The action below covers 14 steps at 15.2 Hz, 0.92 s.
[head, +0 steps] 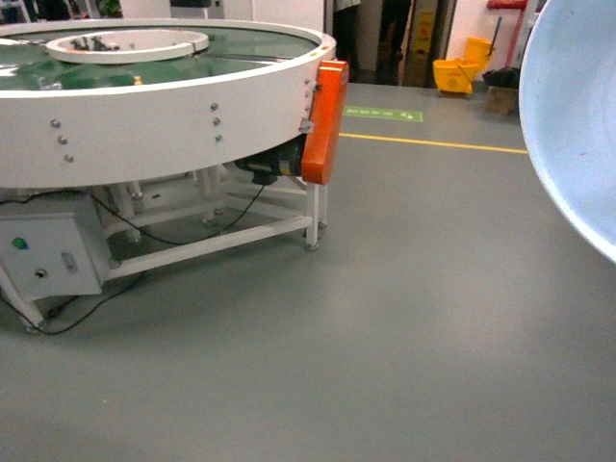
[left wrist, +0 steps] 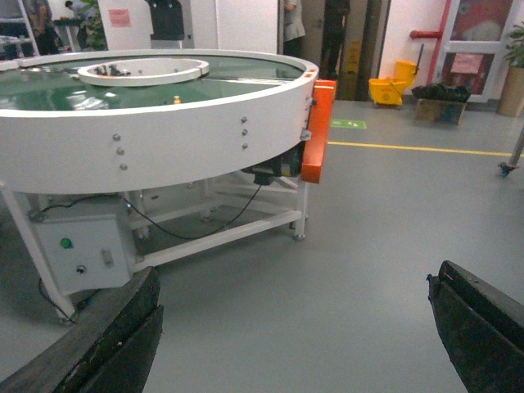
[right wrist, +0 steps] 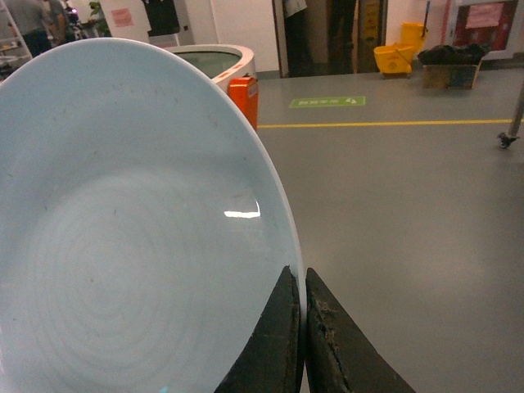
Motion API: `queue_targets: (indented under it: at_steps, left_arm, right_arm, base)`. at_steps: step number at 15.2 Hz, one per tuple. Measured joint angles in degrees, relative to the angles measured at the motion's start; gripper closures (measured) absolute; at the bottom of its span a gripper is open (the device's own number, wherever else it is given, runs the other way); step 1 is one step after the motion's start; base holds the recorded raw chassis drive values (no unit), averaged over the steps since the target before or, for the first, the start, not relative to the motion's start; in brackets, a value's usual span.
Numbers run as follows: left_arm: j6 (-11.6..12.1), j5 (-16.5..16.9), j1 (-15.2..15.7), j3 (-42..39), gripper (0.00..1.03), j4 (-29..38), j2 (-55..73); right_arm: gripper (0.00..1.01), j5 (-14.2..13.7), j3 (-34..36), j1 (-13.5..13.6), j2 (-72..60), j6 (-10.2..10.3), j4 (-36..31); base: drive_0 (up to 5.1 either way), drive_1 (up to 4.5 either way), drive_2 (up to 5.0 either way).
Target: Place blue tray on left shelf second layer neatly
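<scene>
Jaws of our right gripper are pinched nearly together on the rim of the blue tray. In the right wrist view the two dark fingers rise from 6 o'clock with the thin pale edge clamped between them, one finger on the inner face and one on the outer. The tray stands on edge, tilted, its shallow face spreading from the jaws toward 9 and 11 o'clock and filling most of that view; faint concentric rings and a small glint show on it. In the head view we see only a curved slice of the tray at 3 o'clock, held up off the grey floor.

Our left gripper is spread wide with nothing between its fingers: one dark finger sits at 7 o'clock in the left wrist view, the other at 4 o'clock, bare floor between them.

Beyond, at 10 o'clock in the head view, stands the white round conveyor table with an orange guard on its side. A yellow mop bucket sits far back at 1 o'clock.
</scene>
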<state>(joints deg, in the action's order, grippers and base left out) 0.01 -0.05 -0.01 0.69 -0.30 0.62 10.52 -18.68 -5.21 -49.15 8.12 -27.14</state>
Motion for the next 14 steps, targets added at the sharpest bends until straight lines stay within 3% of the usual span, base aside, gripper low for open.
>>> queue_targets:
  at_steps: [14]
  left_arm:
    - [0.0, 0.0, 0.0, 0.0, 0.05, 0.0, 0.0]
  right_arm:
    - [0.99, -0.1, 0.0, 0.0, -0.2, 0.0, -0.2]
  base:
    - [-1.4, -1.42, -1.4]
